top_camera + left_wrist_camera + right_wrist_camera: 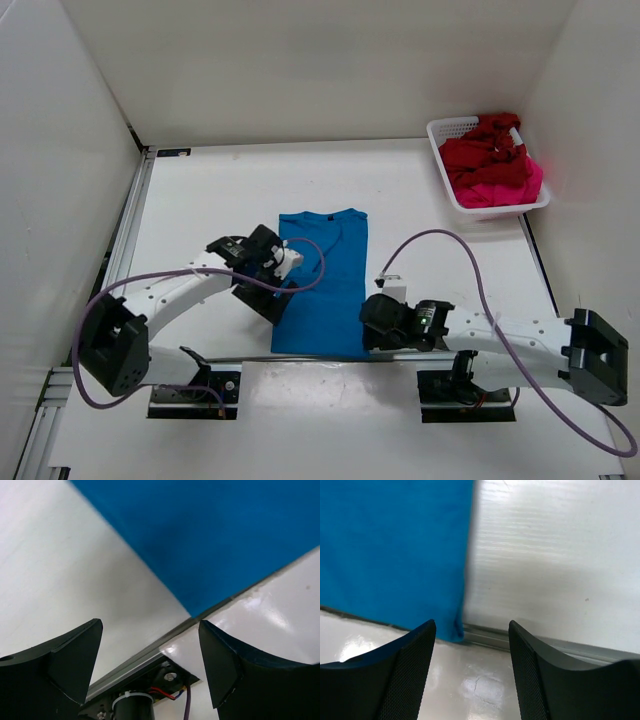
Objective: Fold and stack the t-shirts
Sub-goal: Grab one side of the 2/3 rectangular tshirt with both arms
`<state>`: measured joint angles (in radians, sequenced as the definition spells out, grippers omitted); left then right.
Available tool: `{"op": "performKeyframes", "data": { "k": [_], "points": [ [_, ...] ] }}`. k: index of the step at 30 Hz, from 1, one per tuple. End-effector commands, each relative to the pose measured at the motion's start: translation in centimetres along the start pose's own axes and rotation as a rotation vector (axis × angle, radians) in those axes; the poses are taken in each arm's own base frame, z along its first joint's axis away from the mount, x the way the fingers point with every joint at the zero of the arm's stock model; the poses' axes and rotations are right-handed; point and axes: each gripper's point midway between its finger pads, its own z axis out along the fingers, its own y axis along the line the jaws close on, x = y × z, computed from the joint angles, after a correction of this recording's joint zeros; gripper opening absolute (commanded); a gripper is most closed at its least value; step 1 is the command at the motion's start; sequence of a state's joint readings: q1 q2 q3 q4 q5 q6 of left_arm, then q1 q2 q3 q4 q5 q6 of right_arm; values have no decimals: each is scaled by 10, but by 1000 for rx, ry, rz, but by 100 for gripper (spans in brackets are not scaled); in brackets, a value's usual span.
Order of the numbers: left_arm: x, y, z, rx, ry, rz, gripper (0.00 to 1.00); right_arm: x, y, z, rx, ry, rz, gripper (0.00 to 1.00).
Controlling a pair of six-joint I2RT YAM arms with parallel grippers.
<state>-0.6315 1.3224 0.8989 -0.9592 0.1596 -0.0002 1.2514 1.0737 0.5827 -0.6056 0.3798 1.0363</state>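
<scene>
A bright blue t-shirt (322, 285) lies flat on the table as a long narrow rectangle, collar at the far end and hem at the near edge. My left gripper (270, 300) hovers over its near-left edge, open and empty; in the left wrist view (150, 647) the blue cloth (225, 540) lies beyond the fingers. My right gripper (373, 325) is at the shirt's near-right corner, also open and empty (472, 647), with the blue corner (390, 550) just ahead of its left finger. The dark red t-shirt (485, 155) and the pink t-shirt (508, 188) lie crumpled in the basket.
A white mesh basket (447, 127) stands at the far right against the wall. White walls close in the table on three sides. A metal rail (550, 644) runs along the table's near edge, with the arm bases (190, 385) just below it.
</scene>
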Motion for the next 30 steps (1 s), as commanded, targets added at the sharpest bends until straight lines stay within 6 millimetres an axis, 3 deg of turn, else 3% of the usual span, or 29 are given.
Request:
{"op": "performKeyframes", "data": {
  "k": [1, 5, 7, 14, 19, 24, 26, 30],
  "points": [
    [-16, -19, 8, 69, -35, 48, 89, 4, 25, 5, -124, 70, 65, 65],
    [-10, -37, 30, 179, -12, 59, 89, 5, 24, 10, -141, 98, 90, 65],
    [-8, -33, 37, 140, 9, 71, 87, 6, 29, 13, -171, 96, 94, 65],
    [2, -58, 42, 192, 51, 148, 79, 21, 31, 20, -193, 167, 105, 63],
    [11, -31, 66, 81, 154, 109, 75, 24, 33, 24, -192, 184, 103, 60],
    [10, -20, 56, 43, 213, 67, 75, 23, 29, 30, -174, 205, 131, 57],
    [26, -22, 46, 53, 307, 49, 76, 25, 30, 29, -179, 213, 131, 57],
    [44, -35, 51, 71, 399, 92, 77, 28, 30, 27, -182, 233, 129, 57]
  ]
}}
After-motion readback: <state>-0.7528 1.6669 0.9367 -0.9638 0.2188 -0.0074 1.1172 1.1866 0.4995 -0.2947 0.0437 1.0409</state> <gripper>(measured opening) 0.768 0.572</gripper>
